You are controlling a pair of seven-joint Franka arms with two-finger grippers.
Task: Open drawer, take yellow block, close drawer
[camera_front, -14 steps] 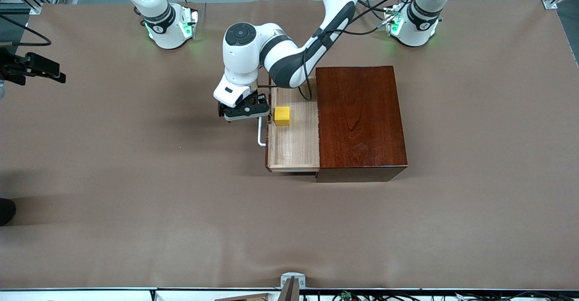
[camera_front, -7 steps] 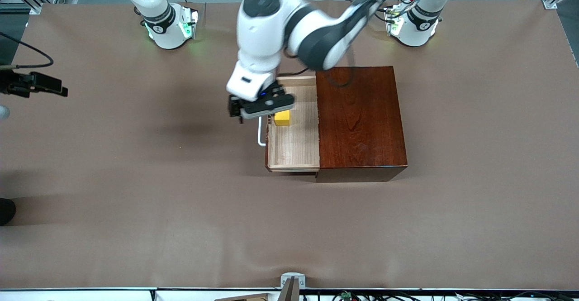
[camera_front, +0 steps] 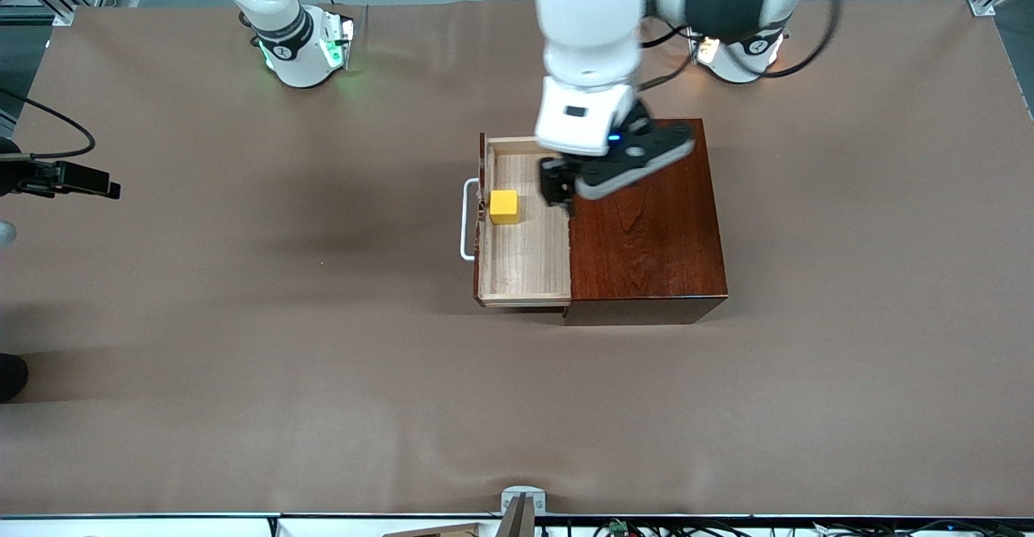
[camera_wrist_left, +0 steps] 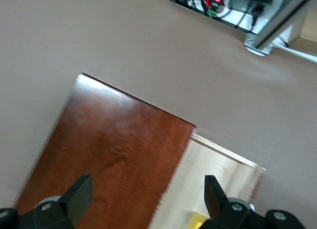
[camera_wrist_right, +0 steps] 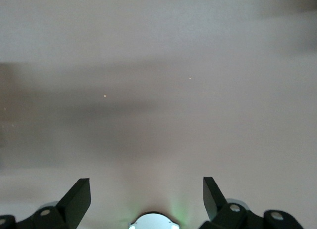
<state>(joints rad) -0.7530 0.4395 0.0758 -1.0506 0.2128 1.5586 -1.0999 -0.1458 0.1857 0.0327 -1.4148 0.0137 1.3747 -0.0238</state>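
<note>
- front view: the drawer (camera_front: 525,230) stands pulled out of the wooden box (camera_front: 642,214) toward the right arm's end of the bench (camera_front: 242,359), its white handle (camera_front: 467,220) on the front.
- the yellow block (camera_front: 504,207) sits in the drawer, close against the front wall just inside the handle.
- the left gripper (camera_front: 565,190) hangs over the seam where drawer meets box, jaws spread wide and holding nothing.
- the block lies from those jaws toward the handle; judged from this, the left arm is much the nearer one.
- the block is a cube, so no long axis matters.
- the right gripper (camera_wrist_right: 146,199) waits over bare bench with jaws wide, empty.
</note>
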